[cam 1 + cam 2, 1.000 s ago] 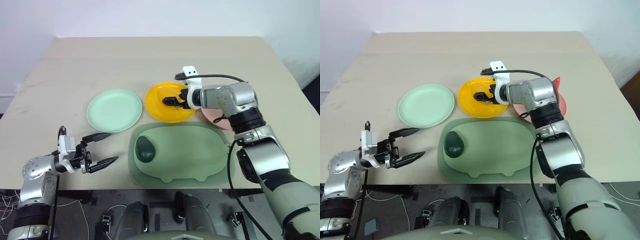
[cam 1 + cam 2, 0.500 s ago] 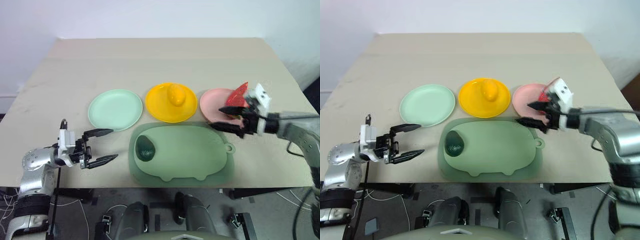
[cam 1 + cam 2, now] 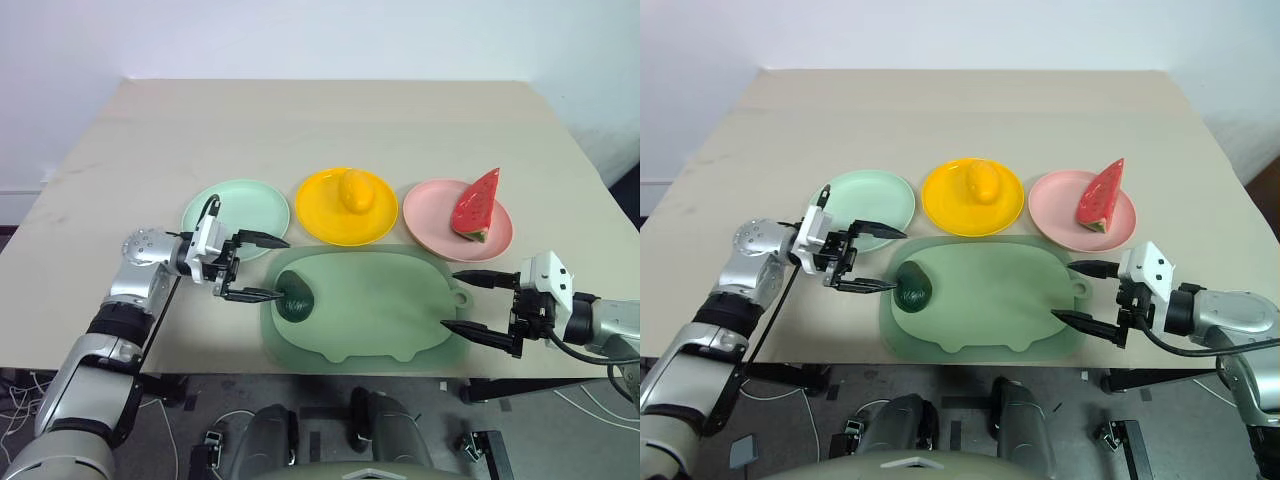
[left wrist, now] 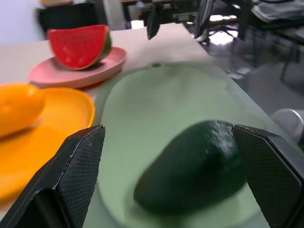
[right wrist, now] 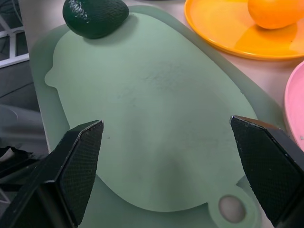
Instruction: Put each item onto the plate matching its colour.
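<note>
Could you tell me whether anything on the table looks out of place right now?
Only the avocado: it lies on the pig-shaped board, not on the mint green plate. The mango and watermelon wedge sit on matching plates.

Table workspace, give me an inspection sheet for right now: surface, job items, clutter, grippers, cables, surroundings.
Surface: beige table, pale wall behind.
Job's things: watermelon wedge on the pink plate; mango on the yellow plate; mint green plate bare; avocado lying on the pig-shaped board, not yet on a plate.
Clutter: nothing seen besides the board.
Grippers: left gripper open, fingertips just short of the avocado; right gripper open, holding nothing, at the board's other end.
Cables: black cable along the right wrist; another under the left forearm.
Surroundings: floor below the table's near edge, with chair bases.
</note>
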`<state>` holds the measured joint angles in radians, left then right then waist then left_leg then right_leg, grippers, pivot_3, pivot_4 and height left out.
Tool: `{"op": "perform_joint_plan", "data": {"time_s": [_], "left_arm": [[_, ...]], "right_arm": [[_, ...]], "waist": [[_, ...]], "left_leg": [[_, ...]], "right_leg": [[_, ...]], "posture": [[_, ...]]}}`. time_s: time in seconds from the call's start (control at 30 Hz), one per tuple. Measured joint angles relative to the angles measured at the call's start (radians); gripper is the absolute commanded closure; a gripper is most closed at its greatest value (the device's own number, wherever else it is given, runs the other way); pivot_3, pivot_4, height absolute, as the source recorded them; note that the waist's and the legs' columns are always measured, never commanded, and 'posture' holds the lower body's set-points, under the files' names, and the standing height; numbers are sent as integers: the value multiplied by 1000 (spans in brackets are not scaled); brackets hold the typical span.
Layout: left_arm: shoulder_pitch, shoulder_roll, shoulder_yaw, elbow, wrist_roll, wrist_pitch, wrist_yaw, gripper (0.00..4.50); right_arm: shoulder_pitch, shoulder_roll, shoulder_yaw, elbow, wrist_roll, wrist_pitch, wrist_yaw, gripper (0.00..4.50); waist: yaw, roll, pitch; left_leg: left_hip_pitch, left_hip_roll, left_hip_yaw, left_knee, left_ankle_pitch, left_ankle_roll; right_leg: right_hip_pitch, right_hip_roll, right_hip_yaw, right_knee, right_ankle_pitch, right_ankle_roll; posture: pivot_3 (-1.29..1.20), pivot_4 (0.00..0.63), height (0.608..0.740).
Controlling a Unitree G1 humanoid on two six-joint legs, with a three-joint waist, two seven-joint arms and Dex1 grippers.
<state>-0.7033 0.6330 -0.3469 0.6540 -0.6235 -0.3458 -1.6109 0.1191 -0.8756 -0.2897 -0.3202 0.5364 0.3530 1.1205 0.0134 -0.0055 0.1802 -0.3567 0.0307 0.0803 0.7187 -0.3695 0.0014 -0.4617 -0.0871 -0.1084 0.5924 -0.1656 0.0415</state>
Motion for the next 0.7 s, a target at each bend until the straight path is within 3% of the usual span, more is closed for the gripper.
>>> {"op": "perform_joint_plan", "data": {"time_s": [0.37, 0.7], "left_arm": [[-104, 13, -330, 61, -156, -34, 0, 0], [-100, 46, -435, 16, -226, -45, 0, 0]], "right_arm": [[129, 23, -23, -96, -13, 29, -110, 22], [143, 24, -36, -118, -12, 55, -144, 22]], "waist": [[0, -2, 1], [2, -3, 2]], "left_leg": [[0, 0, 0, 0, 0, 0], [0, -1, -1, 1, 0, 1]], "right_leg": [[0, 0, 1, 0, 0, 0], [0, 0, 1, 0, 0, 0]], "posture": [[0, 150, 733], [0, 150, 733]]}}
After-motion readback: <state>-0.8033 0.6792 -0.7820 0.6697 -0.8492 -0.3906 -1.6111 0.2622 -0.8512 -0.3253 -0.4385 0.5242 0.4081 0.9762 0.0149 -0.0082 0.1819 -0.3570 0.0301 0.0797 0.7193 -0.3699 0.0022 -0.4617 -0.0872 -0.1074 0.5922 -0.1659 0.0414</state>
